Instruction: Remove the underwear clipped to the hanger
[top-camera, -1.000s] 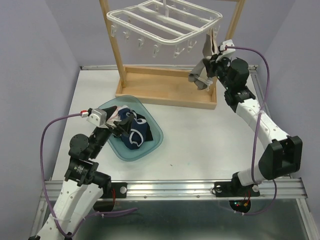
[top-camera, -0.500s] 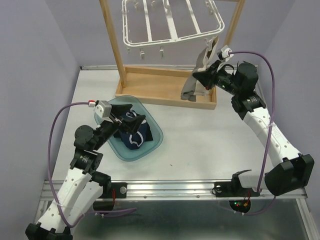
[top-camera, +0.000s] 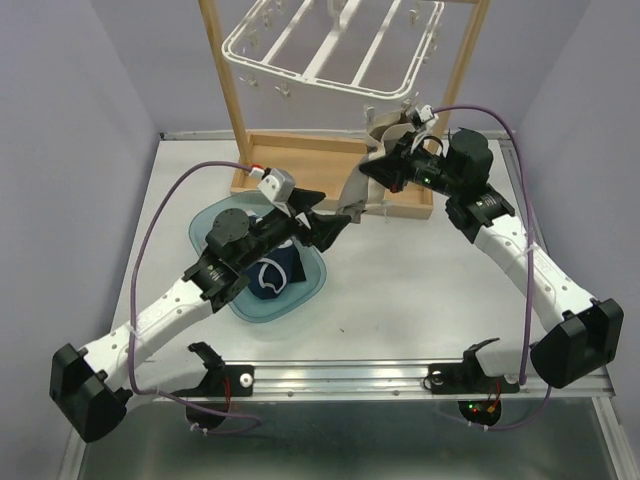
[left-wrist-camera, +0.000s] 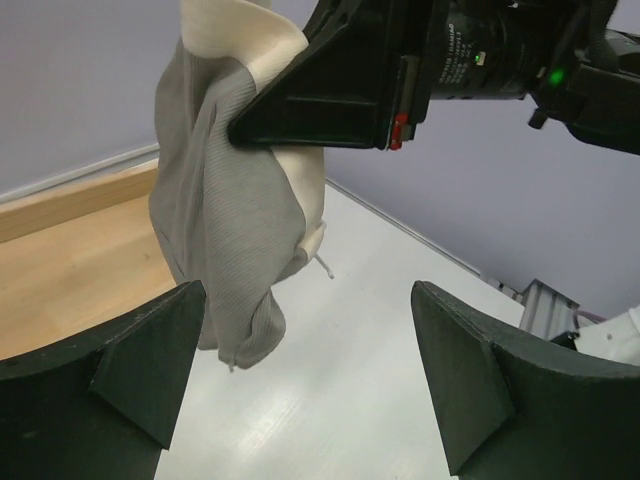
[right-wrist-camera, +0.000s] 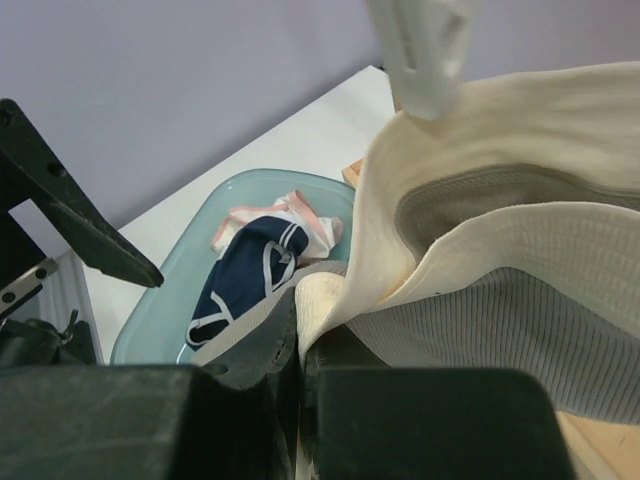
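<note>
The white hanger (top-camera: 330, 50) hangs tilted from the wooden stand. A grey and beige underwear (top-camera: 358, 190) stretches down and to the left from a white clip (right-wrist-camera: 420, 40) that touches its top edge. My right gripper (top-camera: 375, 172) is shut on the beige band (right-wrist-camera: 330, 290). My left gripper (top-camera: 335, 222) is open and empty just below and left of the garment's hanging end (left-wrist-camera: 230, 240); in the left wrist view the gripper (left-wrist-camera: 310, 380) has the garment near its left finger. Navy underwear (top-camera: 272, 275) and a pink-white one (right-wrist-camera: 290, 215) lie in the teal tray (top-camera: 312, 285).
The wooden stand's base (top-camera: 300, 175) and its upright posts (top-camera: 225, 90) stand at the back of the table. The two arms are close together over the table's middle. Purple cables loop from both wrists.
My right gripper has pulled the grey-beige underwear left and down, and the hanger has swung and tilted. My left arm has risen from the tray and reached right toward the garment.
</note>
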